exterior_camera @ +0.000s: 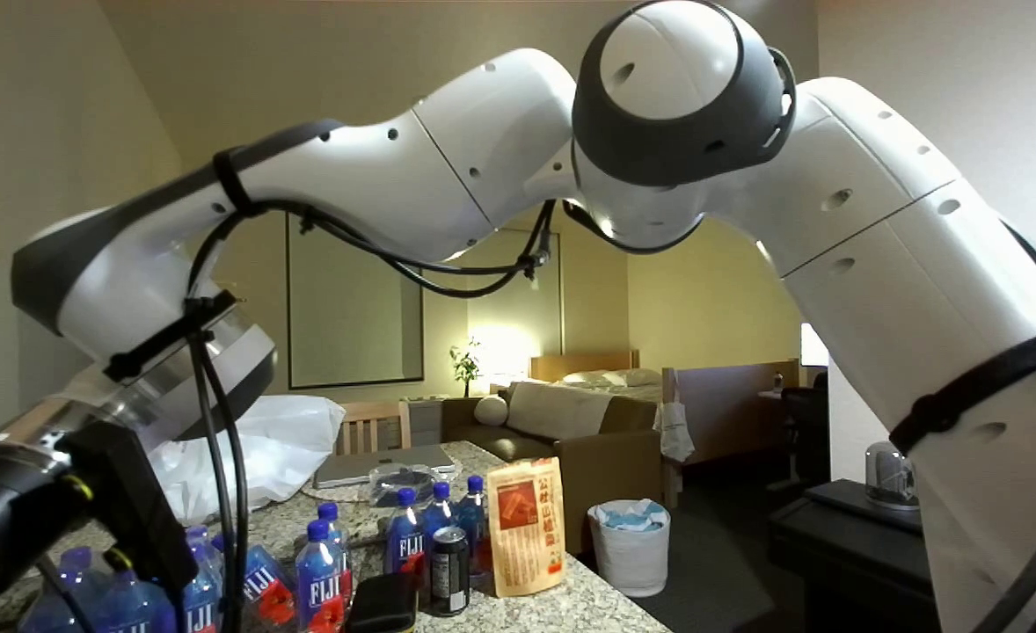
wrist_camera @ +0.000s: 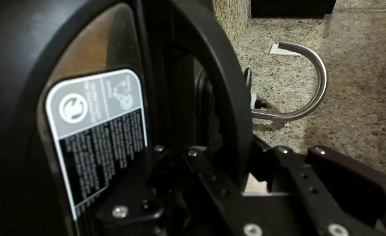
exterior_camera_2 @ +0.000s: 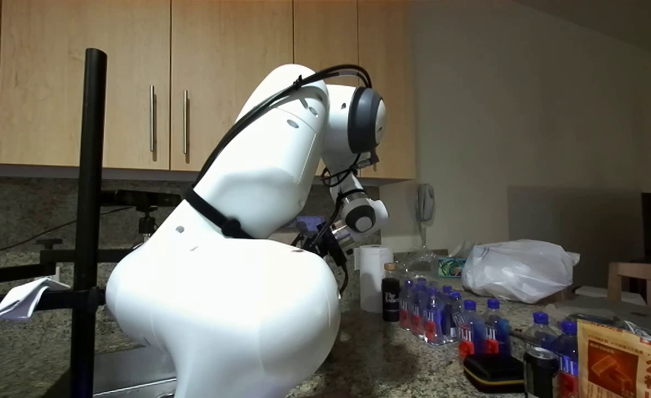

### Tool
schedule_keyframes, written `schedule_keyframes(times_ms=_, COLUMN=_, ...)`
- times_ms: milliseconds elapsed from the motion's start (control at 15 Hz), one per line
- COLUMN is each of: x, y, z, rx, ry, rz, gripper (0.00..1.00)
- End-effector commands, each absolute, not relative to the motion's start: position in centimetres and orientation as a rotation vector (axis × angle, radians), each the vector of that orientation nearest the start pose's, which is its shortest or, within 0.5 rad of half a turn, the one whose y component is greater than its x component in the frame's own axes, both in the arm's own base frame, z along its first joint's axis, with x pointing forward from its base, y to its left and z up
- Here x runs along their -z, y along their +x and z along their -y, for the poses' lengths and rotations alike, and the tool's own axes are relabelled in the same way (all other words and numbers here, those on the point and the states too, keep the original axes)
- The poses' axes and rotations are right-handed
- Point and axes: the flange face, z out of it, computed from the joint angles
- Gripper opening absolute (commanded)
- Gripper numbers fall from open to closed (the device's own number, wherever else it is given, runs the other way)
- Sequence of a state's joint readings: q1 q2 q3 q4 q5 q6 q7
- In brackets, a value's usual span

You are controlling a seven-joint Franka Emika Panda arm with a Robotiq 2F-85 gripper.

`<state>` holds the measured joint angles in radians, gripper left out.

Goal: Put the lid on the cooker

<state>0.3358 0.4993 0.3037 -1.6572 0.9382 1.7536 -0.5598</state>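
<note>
Two-fingered, drawn tight at the hand (wrist_camera: 245,160), clasps the dark lid (wrist_camera: 96,111) by its curved black handle (wrist_camera: 223,65); too dark there to trace the contact.

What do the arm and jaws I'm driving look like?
The arm is glossy white with rounded segments and dark grey rings at some joints. Black cables run along it, tied by black straps. A silver section sits near the jaws. The jaws are black, with bar-like links and silver screws.
</note>
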Motion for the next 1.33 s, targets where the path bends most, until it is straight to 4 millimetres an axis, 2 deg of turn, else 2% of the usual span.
schedule_keyframes(times_ms=0, x=-36.3, y=49.8, z=-42.6, rx=-0.490, ry=-1.915, rz=0.779, gripper=0.09)
schedule_keyframes(times_ms=67, x=-36.3, y=49.9, z=-42.5, rx=-0.489, ry=-1.915, rz=0.775, gripper=0.32)
schedule_keyframes(times_ms=200, x=-36.5, y=50.0, z=-42.4, rx=-0.487, ry=-1.915, rz=0.767, gripper=0.35)
schedule_keyframes(times_ms=533, x=-37.1, y=50.6, z=-42.0, rx=-0.470, ry=-1.912, rz=0.752, gripper=0.66)
schedule_keyframes(times_ms=867, x=-36.7, y=52.5, z=-40.2, rx=-0.443, ry=-1.911, rz=0.715, gripper=0.97)
schedule_keyframes(times_ms=1267, x=-37.2, y=54.0, z=-37.5, rx=-0.412, ry=-1.918, rz=0.663, gripper=1.00)
